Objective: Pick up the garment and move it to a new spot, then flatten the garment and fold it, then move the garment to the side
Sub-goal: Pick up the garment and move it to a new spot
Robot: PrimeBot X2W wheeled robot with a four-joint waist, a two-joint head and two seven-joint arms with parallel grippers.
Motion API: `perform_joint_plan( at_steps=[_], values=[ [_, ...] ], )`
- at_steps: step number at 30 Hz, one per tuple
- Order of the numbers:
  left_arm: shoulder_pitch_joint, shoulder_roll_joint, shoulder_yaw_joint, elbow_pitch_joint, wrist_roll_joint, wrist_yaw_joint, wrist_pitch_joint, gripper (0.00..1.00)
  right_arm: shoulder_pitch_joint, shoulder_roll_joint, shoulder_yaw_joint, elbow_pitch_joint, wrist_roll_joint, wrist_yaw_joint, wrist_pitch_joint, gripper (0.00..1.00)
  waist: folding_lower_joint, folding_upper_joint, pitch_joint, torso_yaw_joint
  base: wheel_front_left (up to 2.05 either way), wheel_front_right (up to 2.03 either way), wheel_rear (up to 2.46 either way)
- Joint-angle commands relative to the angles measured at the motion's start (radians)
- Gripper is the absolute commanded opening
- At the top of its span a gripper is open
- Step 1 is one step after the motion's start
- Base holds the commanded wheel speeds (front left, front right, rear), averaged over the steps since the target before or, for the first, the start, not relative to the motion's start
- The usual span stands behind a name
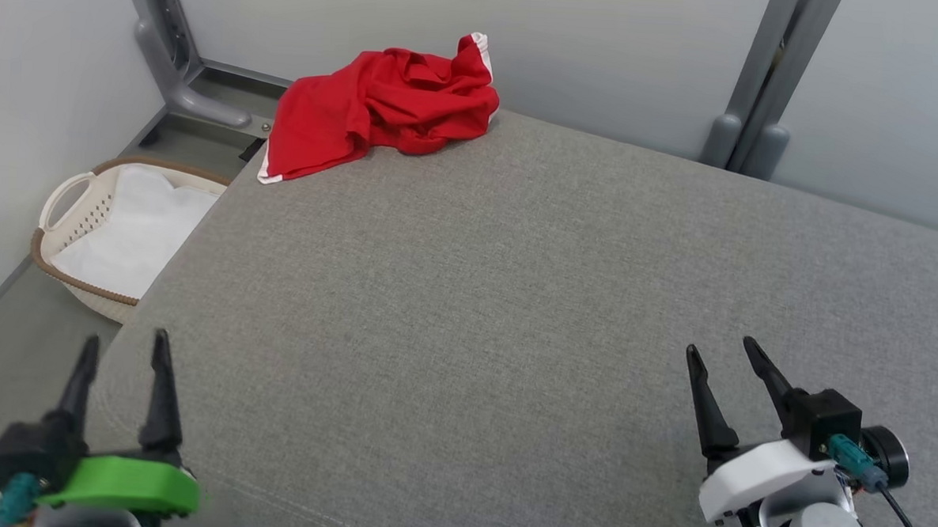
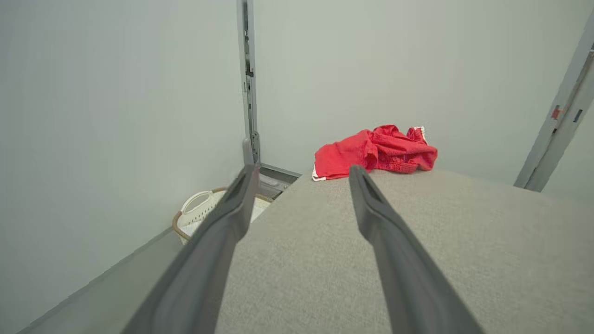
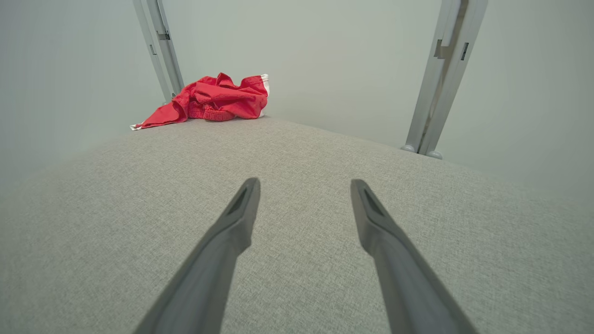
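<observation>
Grey upholstered tabletop (image 1: 467, 311) spreads wide between pale walls. The red garment (image 1: 381, 109) lies crumpled at its far left corner, with 1 white-trimmed edge reaching the side near a laundry basket (image 1: 64, 198) on the floor. The left gripper (image 1: 125, 337) and the right gripper (image 1: 719, 345) hover at the near edge, fingers spread wide and holding nothing, well apart from the cloth. The pickup is not yet begun. It would likely go best if the left gripper, the nearer of the 2, reaches forward and pinches a raised fold, so the cloth lifts whole instead of dragging off the edge.
</observation>
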Motion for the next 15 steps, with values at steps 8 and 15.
perform_joint_plan(
  at_steps=[8, 15],
  values=[
    [-0.295, 0.172, 0.072, -0.055, 0.000, -0.012, 0.048, 1.00, -0.117, -0.005, 0.008, -0.032, -0.090, -0.002, 0.001, 1.00, 0.0000, 0.0000, 0.158, -0.103, 0.00, 0.00, 0.00],
    [-0.611, 0.244, 0.084, 0.094, -0.042, -0.018, 0.077, 1.00, -0.184, -0.004, 0.019, -0.096, -0.161, -0.002, 0.049, 1.00, 0.0000, 0.0000, 0.301, -0.181, 0.00, 0.00, 0.00]
  ],
)
